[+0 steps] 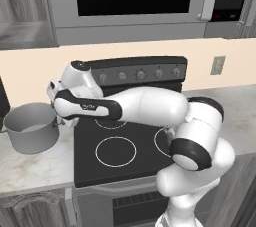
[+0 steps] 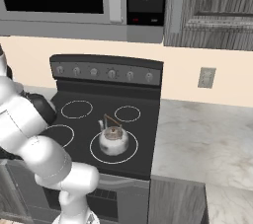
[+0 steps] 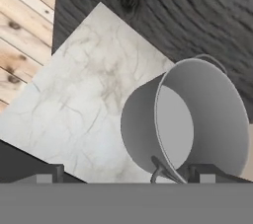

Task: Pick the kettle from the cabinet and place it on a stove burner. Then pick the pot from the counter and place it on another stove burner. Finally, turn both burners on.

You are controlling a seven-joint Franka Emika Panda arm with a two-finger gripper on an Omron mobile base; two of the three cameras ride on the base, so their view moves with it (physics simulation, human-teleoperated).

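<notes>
While the kettle [image 2: 113,139] already sits on the front right burner [image 2: 113,146] of the black cooktop [image 1: 90,163], the step in hand is, as I judge it, the grasp of the pot [image 1: 31,127]. The pot stands upright on the pale marbled surface [image 1: 35,168], just beside the left edge of the cooktop. The hand [image 3: 126,177] hangs just above the pot, near the side that faces the cooktop, with its two dark fingertips [image 3: 47,174] wide apart, and it holds nothing. In the hand view one fingertip is over the pot rim beside a small loop handle [image 3: 157,172], and the other is over the surface. To do this well, I think the hand should come straight down so the wall goes between the fingers, then close firmly. A grip on only one side may let the pot tilt, so the lift should be slow. The front left burner [image 1: 115,151] is free for it.
</notes>
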